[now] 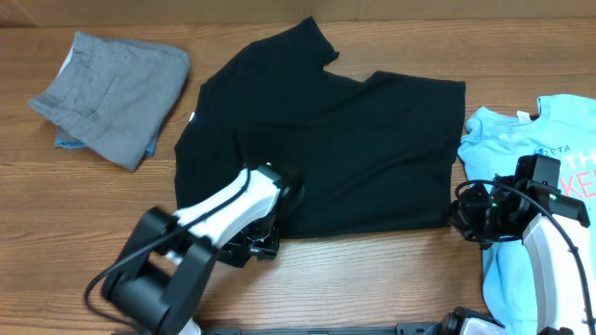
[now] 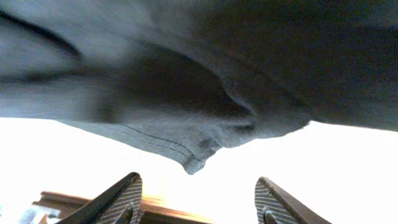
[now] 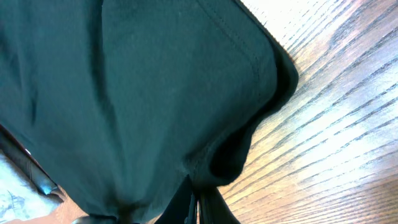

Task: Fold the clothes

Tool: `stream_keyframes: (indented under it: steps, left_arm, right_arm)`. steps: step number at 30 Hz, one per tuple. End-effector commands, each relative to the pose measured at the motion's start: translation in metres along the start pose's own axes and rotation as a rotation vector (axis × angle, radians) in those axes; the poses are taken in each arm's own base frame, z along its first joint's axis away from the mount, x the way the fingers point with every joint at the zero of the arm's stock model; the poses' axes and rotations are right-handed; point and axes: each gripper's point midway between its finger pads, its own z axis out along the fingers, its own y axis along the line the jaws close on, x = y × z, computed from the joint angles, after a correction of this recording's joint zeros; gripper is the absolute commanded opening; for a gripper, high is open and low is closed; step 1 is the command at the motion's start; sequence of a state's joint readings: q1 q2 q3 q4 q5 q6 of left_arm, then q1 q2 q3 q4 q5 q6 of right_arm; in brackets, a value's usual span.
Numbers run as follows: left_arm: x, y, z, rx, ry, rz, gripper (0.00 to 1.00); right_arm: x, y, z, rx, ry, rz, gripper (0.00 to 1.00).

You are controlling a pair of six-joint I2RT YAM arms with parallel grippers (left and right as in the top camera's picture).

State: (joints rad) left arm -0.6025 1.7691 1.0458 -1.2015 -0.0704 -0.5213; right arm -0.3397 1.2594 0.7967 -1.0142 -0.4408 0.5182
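Observation:
The black T-shirt [image 1: 345,140] lies spread across the middle of the table. My left gripper [image 1: 259,244] is at its lower left hem. In the left wrist view the jaws [image 2: 198,182] are open and empty, and a point of the black hem [image 2: 193,163] hangs just beyond them. My right gripper [image 1: 463,216] is at the shirt's lower right corner. In the right wrist view its fingers [image 3: 196,196] are shut on a fold of the black shirt [image 3: 124,93]. Folded grey shorts [image 1: 112,88] lie at the far left. A light blue printed tee [image 1: 526,140] lies at the right edge.
The wooden table [image 1: 372,279] shows along the front and between the garments. My right arm rests over the light blue tee. A bit of light blue cloth [image 1: 65,142] peeks from under the shorts.

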Motion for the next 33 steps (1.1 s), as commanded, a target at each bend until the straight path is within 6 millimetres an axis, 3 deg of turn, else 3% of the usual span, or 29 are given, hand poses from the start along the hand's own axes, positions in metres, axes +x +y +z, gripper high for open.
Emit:
stream_keyframes:
  steps: [1,5,13,15,19,27,30,33]
  left_arm:
    - [-0.012,0.001,-0.013,0.001,-0.088,-0.001,0.62]
    - [-0.01,0.0,-0.003,0.01,-0.083,-0.002,0.61]
    - [0.013,0.003,0.029,0.016,-0.003,-0.011,0.57]
    - [0.014,0.003,0.032,0.022,0.001,-0.016,0.5]
    - [0.012,0.006,0.032,0.019,0.001,-0.028,0.25]
    - [0.009,0.012,0.033,0.03,0.008,-0.057,0.15]
    - [0.01,0.012,0.032,0.035,0.013,-0.061,0.04]
    - [0.017,0.016,0.024,0.016,0.05,-0.058,0.04]
  right_arm:
    - [-0.003,0.005,-0.005,-0.017,-0.016,-0.018,0.04]
    - [-0.001,0.004,-0.004,-0.011,-0.007,-0.014,0.04]
    - [0.0,0.003,-0.004,-0.008,-0.003,-0.011,0.04]
    - [0.0,0.003,-0.004,-0.008,-0.003,-0.011,0.04]
    - [-0.001,0.003,-0.004,-0.006,-0.008,-0.012,0.04]
    - [-0.003,0.001,-0.004,0.005,-0.018,-0.022,0.04]
    - [-0.003,0.001,-0.004,0.006,-0.016,-0.024,0.04]
    - [-0.002,0.001,-0.005,0.007,-0.015,-0.028,0.04]
